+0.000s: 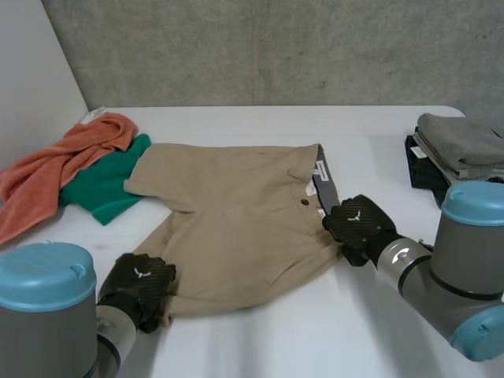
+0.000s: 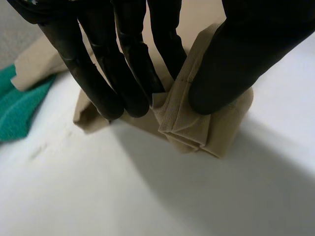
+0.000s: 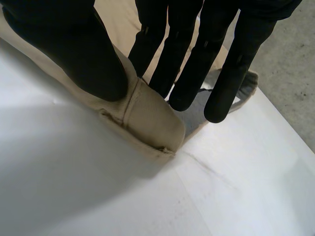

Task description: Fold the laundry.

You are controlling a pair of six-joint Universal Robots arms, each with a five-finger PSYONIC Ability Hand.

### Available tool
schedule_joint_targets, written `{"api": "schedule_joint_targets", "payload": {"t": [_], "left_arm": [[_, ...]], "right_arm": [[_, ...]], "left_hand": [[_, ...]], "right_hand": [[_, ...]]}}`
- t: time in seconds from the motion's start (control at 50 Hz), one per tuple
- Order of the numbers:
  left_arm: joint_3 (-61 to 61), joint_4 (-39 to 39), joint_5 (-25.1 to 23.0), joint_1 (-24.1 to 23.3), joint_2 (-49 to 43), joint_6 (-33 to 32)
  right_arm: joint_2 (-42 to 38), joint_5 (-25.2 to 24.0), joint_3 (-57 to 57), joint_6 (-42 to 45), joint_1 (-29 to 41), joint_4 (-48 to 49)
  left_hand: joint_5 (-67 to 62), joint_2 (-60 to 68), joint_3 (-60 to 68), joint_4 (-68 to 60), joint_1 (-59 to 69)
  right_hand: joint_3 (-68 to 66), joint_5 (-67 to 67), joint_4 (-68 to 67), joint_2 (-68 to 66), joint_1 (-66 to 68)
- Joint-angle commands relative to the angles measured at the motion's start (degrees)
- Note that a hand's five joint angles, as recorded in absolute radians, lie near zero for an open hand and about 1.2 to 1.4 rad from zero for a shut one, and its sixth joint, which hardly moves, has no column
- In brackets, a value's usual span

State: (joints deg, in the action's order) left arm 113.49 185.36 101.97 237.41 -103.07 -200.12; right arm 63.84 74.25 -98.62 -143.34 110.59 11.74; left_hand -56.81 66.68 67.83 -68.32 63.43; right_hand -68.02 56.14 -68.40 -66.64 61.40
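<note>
Tan shorts (image 1: pixel 236 228) lying flat mid-frame on the white surface (image 1: pixel 315 339). Bare room running along the lower edge and across the upper centre. Orange towel (image 1: pixel 55 169) and green cloth (image 1: pixel 110 189) crowding the upper left; folded grey stack (image 1: pixel 461 142) sitting at the right edge. Left hand (image 1: pixel 138 287) pinching the lower-left hem corner between thumb and fingers. Right hand (image 1: pixel 358 224) pinching the waistband edge, centre right, the same way.

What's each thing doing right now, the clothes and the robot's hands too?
tan shorts, lying flat, pinched at both ends.
left hand, shut on a leg-end corner of the shorts.
right hand, shut on the waistband of the shorts.
orange towel, crumpled, not folded.
green cloth, crumpled, partly under the towel.
grey cloth, neatly folded.
</note>
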Motion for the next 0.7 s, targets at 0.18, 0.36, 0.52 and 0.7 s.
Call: {"api": "schedule_joint_targets", "payload": {"t": [0.18, 0.36, 0.52, 0.7], "left_arm": [[3.93, -17.65, -9.77, -0.55, 10.25, -8.62], [-0.11, -26.01, -11.45, 1.12, 11.93, -9.41], [-13.28, -15.66, -10.13, 5.34, 4.02, -11.34], [-34.0, -0.19, -11.53, 6.84, -8.96, -10.55]], "right_arm": [[20.62, -2.97, -5.71, 20.54, -6.88, -48.62], [22.65, -2.97, -3.08, 15.38, -6.8, -50.25], [15.71, 1.42, 3.25, 5.63, -4.78, -37.69], [10.0, 11.08, 8.96, -3.35, -1.61, -17.49]], "left_hand": [[-13.19, 13.32, 12.17, -11.68, 16.57], [-13.19, 13.32, 12.17, -11.68, 16.57], [-13.19, 13.32, 12.17, -11.68, 16.57], [-13.19, 13.32, 12.17, -11.68, 16.57]], "right_hand": [[-11.98, 13.86, -11.6, -13.36, 18.6], [-11.98, 13.86, -11.6, -13.36, 18.6], [-11.98, 13.86, -11.6, -13.36, 18.6], [-11.98, 13.86, -11.6, -13.36, 18.6]]}}
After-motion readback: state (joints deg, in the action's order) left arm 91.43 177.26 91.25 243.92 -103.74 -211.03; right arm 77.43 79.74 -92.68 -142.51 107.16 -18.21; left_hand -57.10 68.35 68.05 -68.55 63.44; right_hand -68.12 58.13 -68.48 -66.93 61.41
